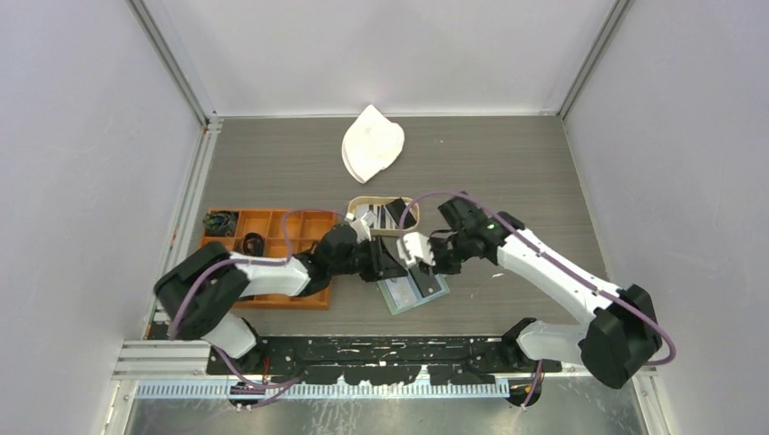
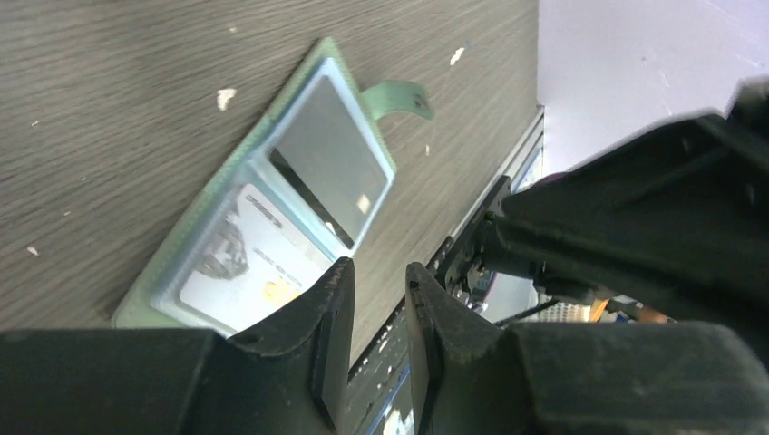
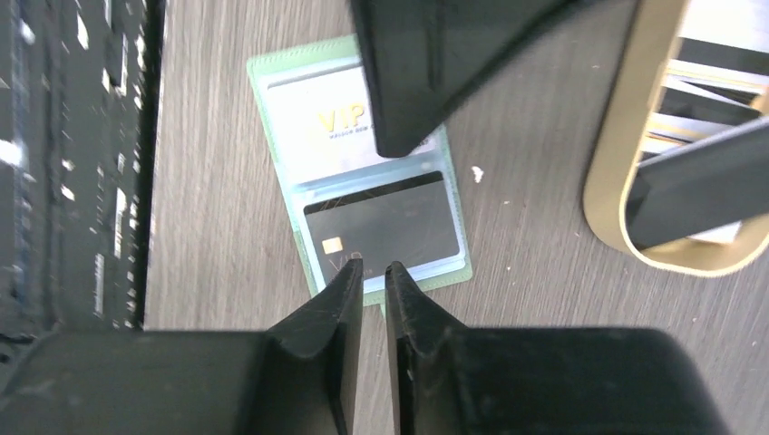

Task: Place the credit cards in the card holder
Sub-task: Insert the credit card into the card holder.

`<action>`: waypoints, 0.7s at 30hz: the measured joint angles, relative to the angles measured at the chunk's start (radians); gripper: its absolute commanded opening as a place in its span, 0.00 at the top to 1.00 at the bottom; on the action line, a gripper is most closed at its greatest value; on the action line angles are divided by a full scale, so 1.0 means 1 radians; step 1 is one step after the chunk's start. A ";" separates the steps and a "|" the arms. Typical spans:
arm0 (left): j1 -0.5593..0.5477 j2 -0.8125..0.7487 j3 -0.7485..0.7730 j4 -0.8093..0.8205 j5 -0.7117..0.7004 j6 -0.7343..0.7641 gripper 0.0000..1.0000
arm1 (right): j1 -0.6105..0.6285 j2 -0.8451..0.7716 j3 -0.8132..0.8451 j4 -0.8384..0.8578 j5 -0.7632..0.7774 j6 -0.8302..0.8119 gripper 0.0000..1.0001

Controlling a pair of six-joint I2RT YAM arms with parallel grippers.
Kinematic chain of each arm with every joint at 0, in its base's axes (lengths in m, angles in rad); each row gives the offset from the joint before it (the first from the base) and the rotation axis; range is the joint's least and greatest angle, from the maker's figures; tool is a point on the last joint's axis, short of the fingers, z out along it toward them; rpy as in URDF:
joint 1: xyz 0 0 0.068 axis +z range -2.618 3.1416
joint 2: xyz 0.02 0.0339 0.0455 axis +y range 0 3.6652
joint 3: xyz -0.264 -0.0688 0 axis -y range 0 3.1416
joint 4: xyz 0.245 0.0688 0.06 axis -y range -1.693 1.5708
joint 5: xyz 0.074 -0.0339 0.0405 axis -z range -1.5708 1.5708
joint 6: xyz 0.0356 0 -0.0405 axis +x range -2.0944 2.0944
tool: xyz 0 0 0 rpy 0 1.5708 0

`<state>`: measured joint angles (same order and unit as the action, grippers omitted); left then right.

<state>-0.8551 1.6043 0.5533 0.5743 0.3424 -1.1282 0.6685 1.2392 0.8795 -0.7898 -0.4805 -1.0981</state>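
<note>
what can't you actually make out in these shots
- Cards in the oval tan wooden tray: right wrist view, cut by the right edge, crossed by a dark blurred shape; count unclear.
- Pale VIP card in the sage-green bifold card holder: same view, a black arm part covers its right side.
- Top view: black arm parts cover the holder's far edge; orange compartmented tray contents too small.

The table (image 1: pixel 508 163) is grey with a wood grain, evenly lit. Plain pale walls (image 1: pixel 82 136) rise along its left, far and right edges, and metal posts (image 1: pixel 172 59) stand at its two far corners.
</note>
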 measured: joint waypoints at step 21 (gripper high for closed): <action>0.006 -0.802 -0.340 -0.213 -0.335 0.458 0.10 | -0.534 0.172 -0.018 0.151 -0.664 0.753 0.65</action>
<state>-0.8494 0.8021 0.2134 0.3614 0.0078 -0.6704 0.1349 1.4109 0.8616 -0.6384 -1.1442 -0.3447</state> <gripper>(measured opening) 0.944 0.354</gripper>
